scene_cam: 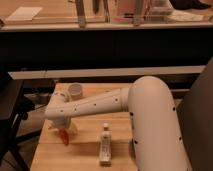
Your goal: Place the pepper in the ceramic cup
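The orange-red pepper (63, 136) is at the left part of the wooden table (85, 155), right under the end of my white arm. My gripper (62, 126) is directly over the pepper's top end, mostly hidden by the arm's wrist. The white ceramic cup (75, 90) stands upright at the table's far edge, behind the arm and a little right of the gripper.
A white bottle with a label (104, 145) lies on the table right of the pepper. My arm's large white elbow (152, 120) covers the table's right side. A dark counter with shelves runs behind. A black chair (10, 107) stands at the left.
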